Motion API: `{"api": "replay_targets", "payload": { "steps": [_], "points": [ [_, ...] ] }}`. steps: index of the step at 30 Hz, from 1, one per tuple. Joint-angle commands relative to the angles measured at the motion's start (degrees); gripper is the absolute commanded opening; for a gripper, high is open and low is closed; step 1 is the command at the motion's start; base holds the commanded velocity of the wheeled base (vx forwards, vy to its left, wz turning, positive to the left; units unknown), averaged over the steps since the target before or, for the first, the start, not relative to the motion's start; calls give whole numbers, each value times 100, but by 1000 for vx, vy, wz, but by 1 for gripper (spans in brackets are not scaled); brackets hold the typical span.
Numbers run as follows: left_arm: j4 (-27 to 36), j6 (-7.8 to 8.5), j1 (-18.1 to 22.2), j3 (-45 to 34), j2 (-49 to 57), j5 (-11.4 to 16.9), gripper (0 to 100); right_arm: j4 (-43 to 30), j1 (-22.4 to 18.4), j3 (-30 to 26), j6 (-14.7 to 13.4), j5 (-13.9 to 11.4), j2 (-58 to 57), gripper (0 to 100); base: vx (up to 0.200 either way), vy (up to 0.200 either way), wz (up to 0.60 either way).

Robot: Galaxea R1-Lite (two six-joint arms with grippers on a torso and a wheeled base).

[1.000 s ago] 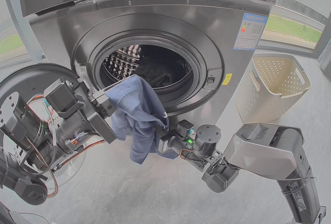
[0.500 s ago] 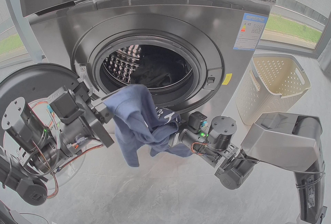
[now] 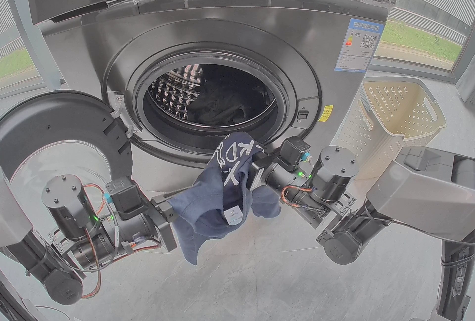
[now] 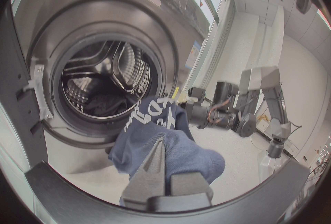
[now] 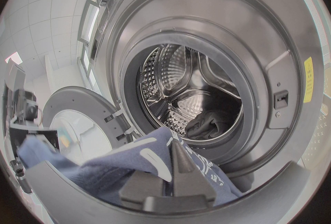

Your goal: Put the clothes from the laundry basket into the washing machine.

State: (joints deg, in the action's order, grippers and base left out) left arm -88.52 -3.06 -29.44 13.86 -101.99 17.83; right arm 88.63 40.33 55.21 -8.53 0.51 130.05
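A dark blue garment with white print (image 3: 222, 186) hangs stretched between my two grippers, below the front of the washing machine's open drum (image 3: 213, 97). My left gripper (image 3: 170, 206) is shut on its lower left end, well above the floor. Shut on the garment's upper part, my right gripper (image 3: 255, 167) sits just under the drum rim. The left wrist view shows the blue garment (image 4: 165, 131) pinched in the left gripper (image 4: 164, 157). In the right wrist view the blue garment (image 5: 138, 162) lies across the right gripper (image 5: 172, 163). Dark clothes (image 3: 222, 107) lie inside the drum.
The round machine door (image 3: 54, 139) stands swung open at the left, beside my left arm. A cream laundry basket (image 3: 396, 121) stands tilted against the machine's right side; I see nothing inside it. Grey floor lies open in front.
My left gripper has dropped down toward the floor with its end of the garment. The right gripper has risen up and right to the drum rim, turning the white print into view.
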Motion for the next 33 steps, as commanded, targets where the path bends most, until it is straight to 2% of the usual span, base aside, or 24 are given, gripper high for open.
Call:
{"api": "replay_targets", "payload": {
  "steps": [1,3,11,12,14,18,21,24,26,27,29,31,33],
  "points": [
    [1,121,17,-138,-586,1,0,-3,54,130,-34,28,-182,0,0,0,0],
    [1,121,44,-129,-673,-8,0,6,63,157,-43,116,-208,0,0,0,0],
    [1,130,140,-138,-726,9,0,6,63,183,-61,125,-234,0,0,0,0],
    [1,139,140,-138,-770,27,100,6,63,183,-61,125,-234,0,0,0,0],
    [1,192,149,-138,-814,71,100,6,63,183,-61,133,-234,0,0,0,0],
    [1,148,132,-147,-805,71,100,6,54,201,-61,125,-234,0,0,0,0],
    [1,174,123,-226,-814,80,100,-3,54,201,-52,125,-234,0,0,0,0],
    [1,209,88,-665,-858,185,100,-3,45,262,-52,133,-234,0,0,0,0],
    [1,306,61,-815,-920,273,100,-3,45,280,-52,133,-234,0,0,0,0],
    [1,517,61,-982,-999,405,100,-3,45,288,-52,133,-234,0,0,0,0],
    [1,754,52,-1114,-1034,537,100,-3,45,288,-61,133,-234,0,0,0,0],
    [1,895,35,-1219,-1060,642,100,-3,45,297,-61,133,-243,0,0,0,0],
    [1,904,0,-1228,-1060,660,100,-3,54,288,-61,133,-243,0,0,0,0]
  ]
}}
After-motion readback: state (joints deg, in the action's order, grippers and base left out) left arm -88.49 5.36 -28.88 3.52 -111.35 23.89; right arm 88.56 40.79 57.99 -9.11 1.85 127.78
